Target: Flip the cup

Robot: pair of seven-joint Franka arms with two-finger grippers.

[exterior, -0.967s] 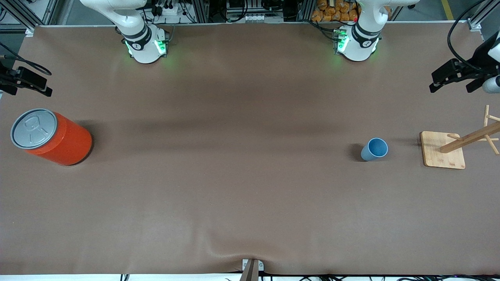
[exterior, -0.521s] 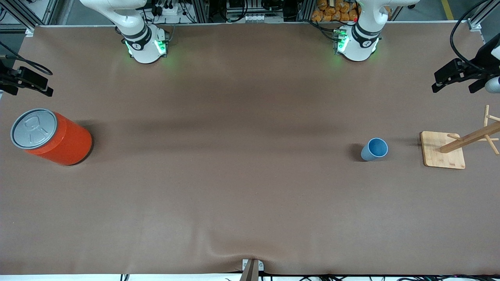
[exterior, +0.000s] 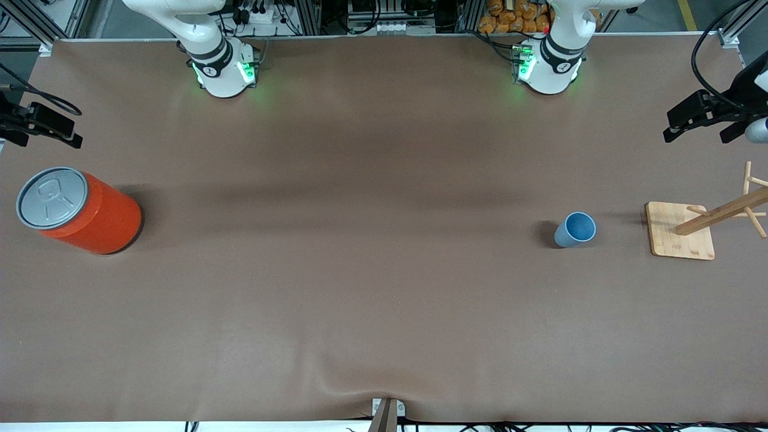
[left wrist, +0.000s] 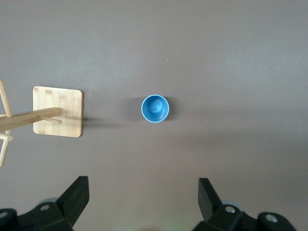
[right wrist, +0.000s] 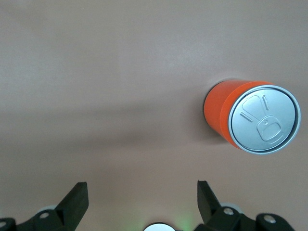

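Two containers sit on your brown table [exterior: 384, 288], and both stand upright. You will find the cup [exterior: 575, 229], a small light-blue tumbler with no handle, toward the left arm's end of the table, mouth up; looking straight down into it from the left wrist view, the cup [left wrist: 155, 108] shows only its own blue bottom, with nothing inside. Just beside it, closer to that end of the table and not touching it, is a wooden rack [exterior: 681, 230] with a square base and a pegged post rising straight up from it. Well apart, toward the right arm's end, you have the orange can [exterior: 81, 210], much larger than the cup and closed by a grey pull-tab lid [right wrist: 264, 119] (so what it holds you cannot see). Neither container touches anything but the table. Your left gripper [left wrist: 143, 195] hangs high over the table with its two black fingers spread wide and nothing between them, the cup and the rack in its downward view. Your right gripper [right wrist: 142, 195] hangs likewise over its own end of the table, above bare cloth close to the can, fingers wide apart and holding nothing. In the front view each gripper shows only at the picture's edge.
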